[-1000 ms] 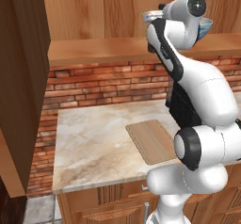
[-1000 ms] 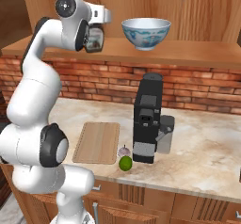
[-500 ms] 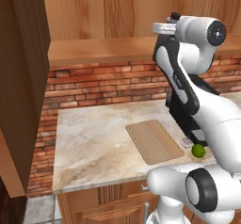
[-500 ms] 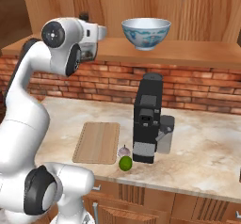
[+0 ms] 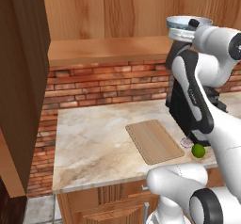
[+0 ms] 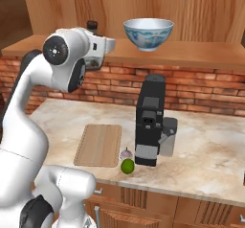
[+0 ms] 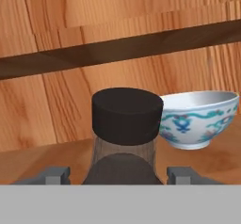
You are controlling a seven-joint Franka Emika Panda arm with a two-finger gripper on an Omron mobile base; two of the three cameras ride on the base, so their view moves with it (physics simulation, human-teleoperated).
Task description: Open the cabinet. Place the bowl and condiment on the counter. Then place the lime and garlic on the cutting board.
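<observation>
Off the open cabinet [image 5: 33, 77] shelf: condiment [image 7: 125, 124], now in transfer to the counter [image 5: 94, 143]. Gripper [image 7: 117, 173] clamped on the condiment.

Worktop [image 6: 210, 150], beige marble, across frame middle: cutting board [image 6: 99, 144] lower left, garlic [image 6: 125, 153] and lime [image 6: 127, 166] just right of it, black coffee machine [image 6: 149, 121] at centre. Cabinet shelf [image 6: 191, 59] across the top carries bowl [image 6: 148, 33].
</observation>
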